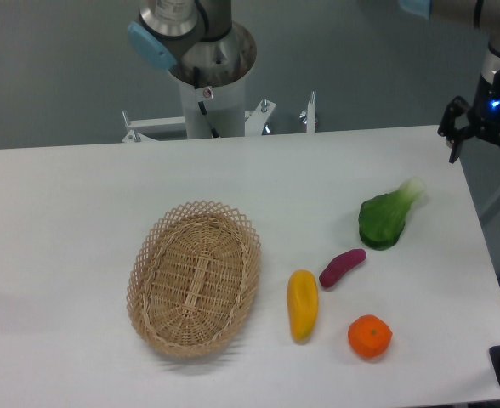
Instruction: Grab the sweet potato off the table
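The sweet potato (342, 268) is a small dark purple tuber lying on the white table (80, 212), right of centre. My gripper (485, 158) hangs at the far right, over the table's back right corner, well above and behind the sweet potato. Its two black fingers (452, 136) stand wide apart with nothing between them.
A woven wicker basket (148, 255) sits left of the sweet potato. A yellow-orange elongated vegetable (302, 304) lies just to its left front, a round orange (369, 336) to its front right, and a green leafy vegetable (386, 218) behind it. The robot base (212, 85) stands at the back.
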You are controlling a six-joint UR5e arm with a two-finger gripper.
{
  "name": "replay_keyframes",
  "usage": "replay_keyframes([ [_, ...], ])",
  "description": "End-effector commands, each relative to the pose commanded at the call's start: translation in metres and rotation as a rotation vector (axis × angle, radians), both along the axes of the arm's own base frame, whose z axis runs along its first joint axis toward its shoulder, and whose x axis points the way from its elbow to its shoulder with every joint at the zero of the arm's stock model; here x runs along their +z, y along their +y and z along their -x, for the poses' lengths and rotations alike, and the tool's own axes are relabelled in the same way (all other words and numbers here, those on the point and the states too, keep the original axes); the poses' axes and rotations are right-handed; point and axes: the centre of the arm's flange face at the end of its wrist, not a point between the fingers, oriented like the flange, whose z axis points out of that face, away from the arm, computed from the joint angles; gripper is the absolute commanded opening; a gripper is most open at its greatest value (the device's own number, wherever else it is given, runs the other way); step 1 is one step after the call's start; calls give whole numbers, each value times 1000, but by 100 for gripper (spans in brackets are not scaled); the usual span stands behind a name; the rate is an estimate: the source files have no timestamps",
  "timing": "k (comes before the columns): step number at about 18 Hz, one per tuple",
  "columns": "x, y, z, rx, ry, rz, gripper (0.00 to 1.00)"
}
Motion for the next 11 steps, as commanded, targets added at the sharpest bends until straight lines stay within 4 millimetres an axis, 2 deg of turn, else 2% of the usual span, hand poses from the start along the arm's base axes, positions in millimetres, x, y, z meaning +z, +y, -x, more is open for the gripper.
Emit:
replay_keyframes([
  [7, -10, -1, -4, 23, -30, -1, 100],
  [11, -26, 17, -16, 58, -56, -10, 100],
])
